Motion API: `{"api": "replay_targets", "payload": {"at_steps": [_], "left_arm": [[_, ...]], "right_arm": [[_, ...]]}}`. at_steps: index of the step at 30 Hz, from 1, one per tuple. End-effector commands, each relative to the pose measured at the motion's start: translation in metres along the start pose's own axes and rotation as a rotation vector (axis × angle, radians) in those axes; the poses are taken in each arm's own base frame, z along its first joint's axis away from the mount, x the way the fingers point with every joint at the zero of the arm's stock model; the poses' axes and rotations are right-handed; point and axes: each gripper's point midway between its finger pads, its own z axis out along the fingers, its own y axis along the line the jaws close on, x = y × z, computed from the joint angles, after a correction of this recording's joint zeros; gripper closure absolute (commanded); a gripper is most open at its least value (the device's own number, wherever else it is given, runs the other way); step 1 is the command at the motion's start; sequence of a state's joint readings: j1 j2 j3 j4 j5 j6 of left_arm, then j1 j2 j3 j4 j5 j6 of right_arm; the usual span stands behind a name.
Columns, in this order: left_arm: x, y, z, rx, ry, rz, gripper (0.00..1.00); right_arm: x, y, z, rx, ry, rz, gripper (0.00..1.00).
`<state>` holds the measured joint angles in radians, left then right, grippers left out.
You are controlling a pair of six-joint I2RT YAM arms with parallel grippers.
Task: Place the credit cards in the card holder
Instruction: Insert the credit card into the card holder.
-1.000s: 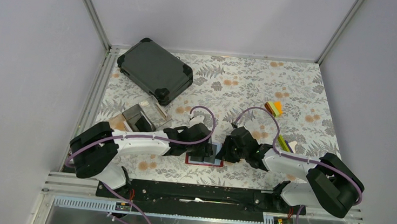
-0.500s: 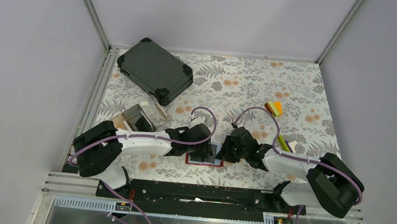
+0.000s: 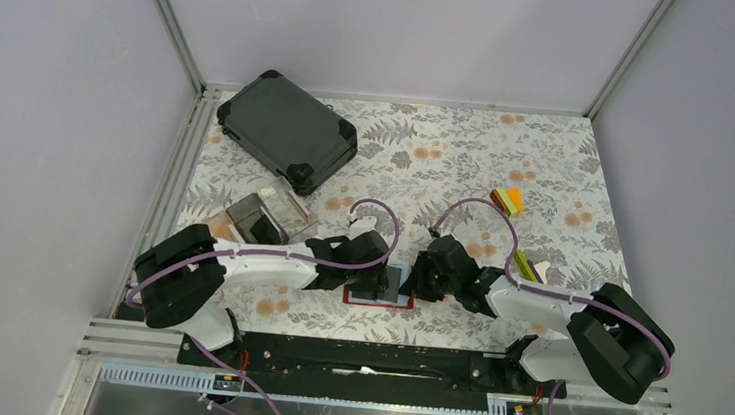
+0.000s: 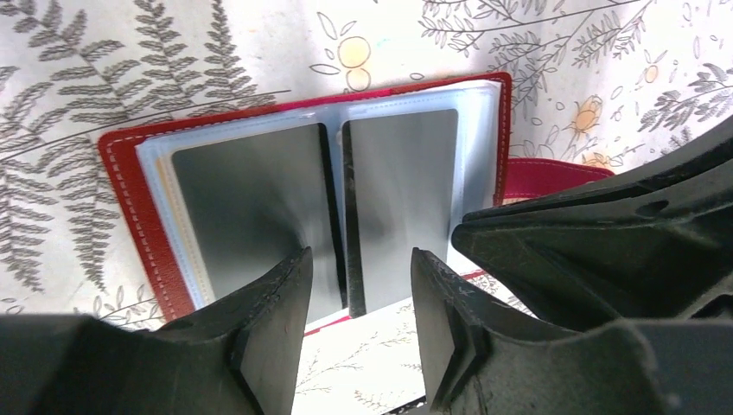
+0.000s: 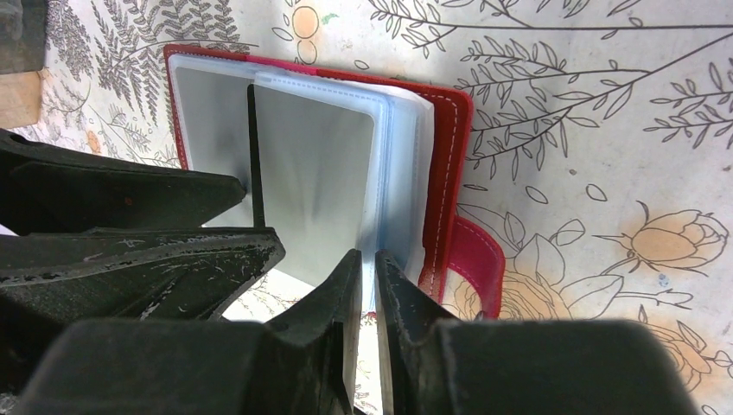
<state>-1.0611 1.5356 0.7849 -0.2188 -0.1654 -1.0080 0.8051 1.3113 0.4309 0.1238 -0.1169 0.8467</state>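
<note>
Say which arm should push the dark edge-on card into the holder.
Left, probably: the left pincer, open, straddles the card; the right pincer is shut on clear sleeves of the card holder, steadying them.

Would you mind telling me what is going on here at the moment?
Both arms are at the red card holder, which lies open on the table. The right hand seems to pinch its clear sleeves at their near edge. The left hand hangs open above it, fingers either side of a thin dark edge, possibly a card.
</note>
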Motion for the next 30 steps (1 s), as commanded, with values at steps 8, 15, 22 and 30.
{"api": "replay_targets", "payload": {"at_steps": [8,15,22,30], "left_arm": [[0.005,-0.012,0.003,0.079,0.01,-0.002,0.58],[0.008,-0.016,0.005,0.105,0.023,-0.005,0.69],[0.006,-0.013,0.004,0.117,0.02,-0.024,0.71],[0.003,-0.01,0.002,0.144,0.018,-0.06,0.73]], "right_arm": [[0.001,0.014,0.004,-0.067,-0.002,0.018,0.82],[-0.001,0.022,0.004,-0.102,-0.01,0.036,0.82],[-0.004,0.029,-0.003,-0.142,-0.031,0.059,0.82],[-0.014,0.04,-0.014,-0.198,-0.081,0.064,0.8]]}}
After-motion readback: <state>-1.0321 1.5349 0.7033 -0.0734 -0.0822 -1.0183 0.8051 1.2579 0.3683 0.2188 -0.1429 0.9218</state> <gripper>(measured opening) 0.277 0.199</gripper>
